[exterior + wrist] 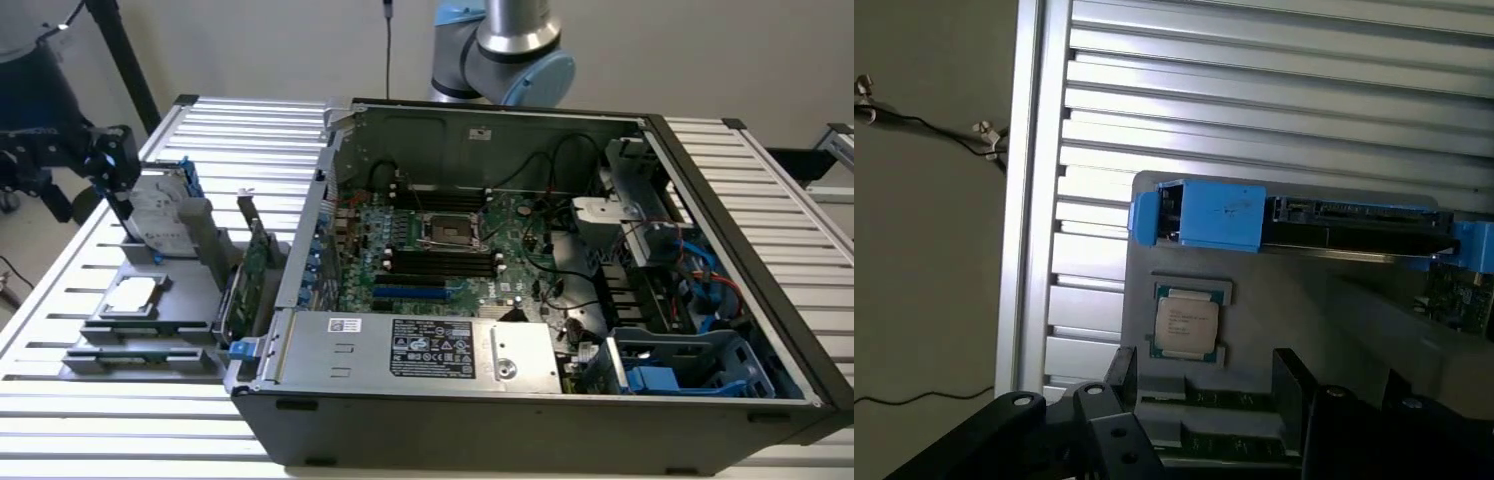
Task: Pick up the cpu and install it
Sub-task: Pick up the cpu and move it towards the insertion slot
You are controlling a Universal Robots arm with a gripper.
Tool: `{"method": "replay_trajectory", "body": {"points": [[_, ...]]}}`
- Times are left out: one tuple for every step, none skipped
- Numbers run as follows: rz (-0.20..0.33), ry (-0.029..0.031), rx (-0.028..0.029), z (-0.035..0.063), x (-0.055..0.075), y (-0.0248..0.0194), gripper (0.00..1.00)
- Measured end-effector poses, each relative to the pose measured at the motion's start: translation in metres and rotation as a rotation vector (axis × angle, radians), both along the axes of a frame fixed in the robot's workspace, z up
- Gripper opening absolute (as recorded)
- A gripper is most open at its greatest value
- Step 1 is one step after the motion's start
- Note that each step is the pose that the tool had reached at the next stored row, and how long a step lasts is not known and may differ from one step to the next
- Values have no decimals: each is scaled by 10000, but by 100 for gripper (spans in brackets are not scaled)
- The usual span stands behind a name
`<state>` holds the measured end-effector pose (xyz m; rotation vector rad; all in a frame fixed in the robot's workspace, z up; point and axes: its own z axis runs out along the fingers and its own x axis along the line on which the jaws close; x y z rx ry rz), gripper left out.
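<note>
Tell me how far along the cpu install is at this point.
Nothing looks done yet: the cpu lies in its recess on the grey holder beside the computer case. In hand: the open gripper hovers above the holder, holding nothing. Left: the pickup, and seating the cpu in the socket inside the case.
</note>
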<state>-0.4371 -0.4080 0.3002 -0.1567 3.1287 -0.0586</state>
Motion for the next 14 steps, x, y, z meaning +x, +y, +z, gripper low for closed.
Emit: {"method": "replay_trajectory", "body": {"points": [[1,-1,1,-19,0,-4,65],[1,0,1,-36,0,-9,65],[1,0,0,-54,1,-15,65],[1,2,0,-72,0,-22,65],[1,3,1,-91,0,-29,65],[1,4,1,-110,0,-37,65],[1,5,0,-128,0,-46,65],[1,6,0,-146,0,-55,65],[1,6,1,-164,0,-63,65],[1,7,0,-182,0,-72,65],[1,8,-1,-199,0,-83,65],[1,10,-1,-217,0,-94,65],[1,15,-1,-235,0,-106,65],[1,17,1,-255,2,-120,65]]}}
